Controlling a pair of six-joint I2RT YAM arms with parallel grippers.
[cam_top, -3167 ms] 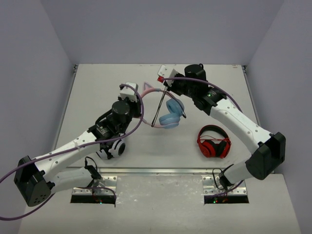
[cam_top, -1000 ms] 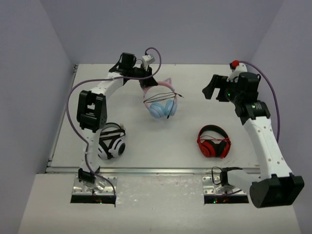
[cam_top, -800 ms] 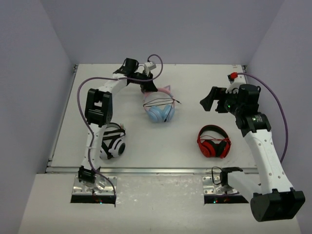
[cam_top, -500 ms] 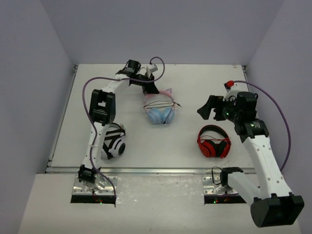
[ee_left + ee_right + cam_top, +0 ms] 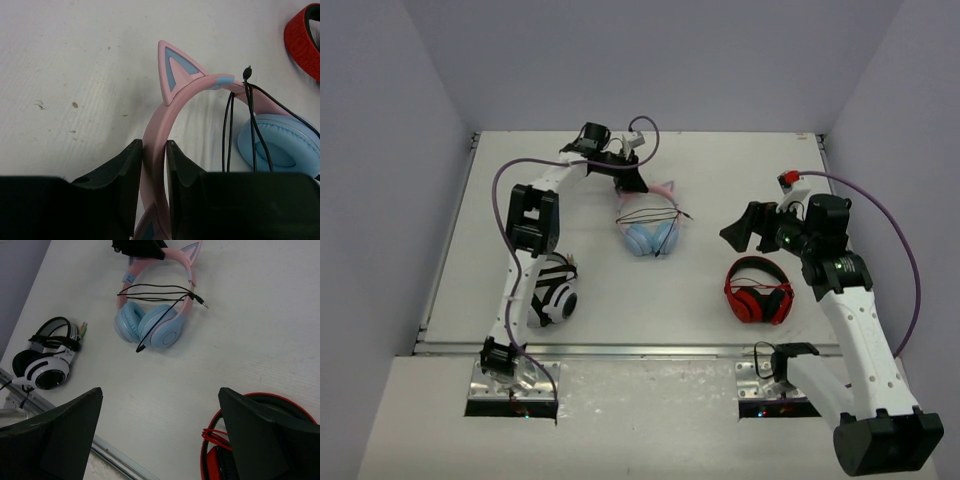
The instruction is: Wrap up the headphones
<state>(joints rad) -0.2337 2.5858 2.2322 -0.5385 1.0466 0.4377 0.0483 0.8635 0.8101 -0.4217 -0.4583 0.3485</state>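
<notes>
The left gripper (image 5: 153, 146) is clenched on the pink headband (image 5: 172, 97), one pad on each flat face, at the crown between the two cat ears. The right gripper (image 5: 157, 440) is spread wide and holds nothing, well apart from the headphones (image 5: 650, 236), which lie at the far middle of the table (image 5: 740, 165). The black cable (image 5: 155, 290) crosses the band in several strands above the blue earcups, so the wrapping is judged largely done. What is left is the two free ends, one plug (image 5: 202, 302) jutting to the side and one tip hanging over an earcup, and the release of the band. The left wrist view alone shows the grip. The right wrist view and the top view show both cable ends. Only the top view places both arms, the striped headphones (image 5: 550, 292) and the red headphones (image 5: 758, 292).
</notes>
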